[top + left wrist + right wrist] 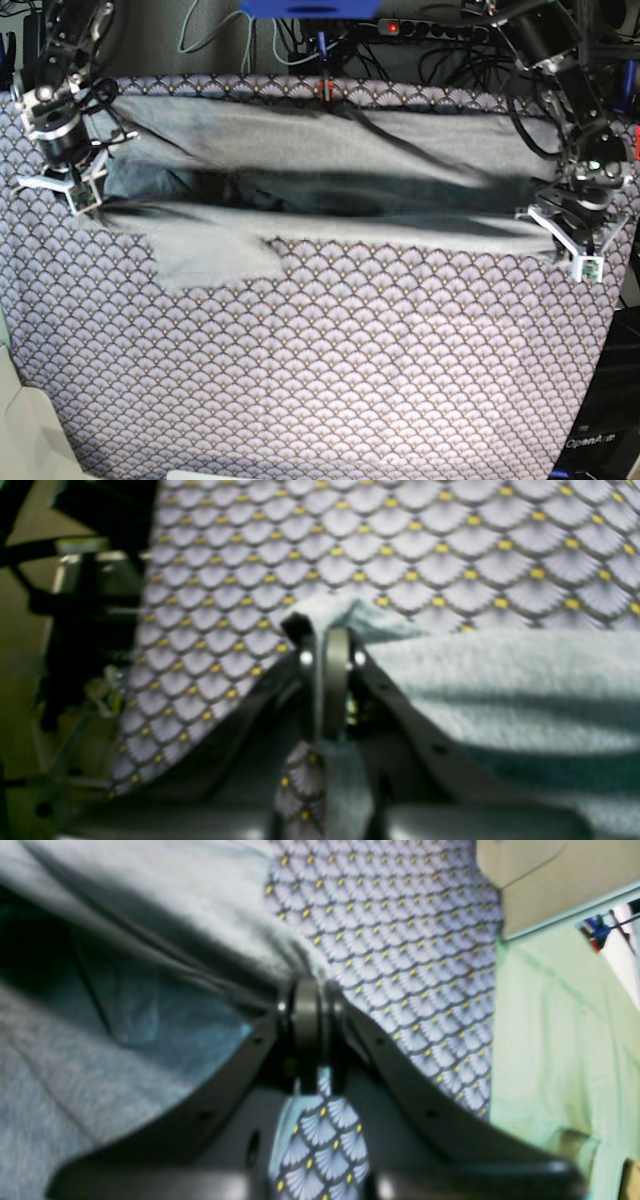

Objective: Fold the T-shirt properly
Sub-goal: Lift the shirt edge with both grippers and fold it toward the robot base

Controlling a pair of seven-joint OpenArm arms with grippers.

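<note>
Both grippers are pinching T-shirt edges right now: left gripper (330,680) clamped on a corner, right gripper (310,1032) clamped on the opposite end. The T-shirt (330,190) is stretching between them across the tablecloth's (330,370) far side, 1 lengthwise fold looking underway, sleeve sticking out, more folding needed.

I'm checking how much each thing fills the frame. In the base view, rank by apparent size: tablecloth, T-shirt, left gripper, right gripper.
1. Tablecloth
2. T-shirt
3. Left gripper and right gripper: they look about alike, so I won't rank them.
</note>
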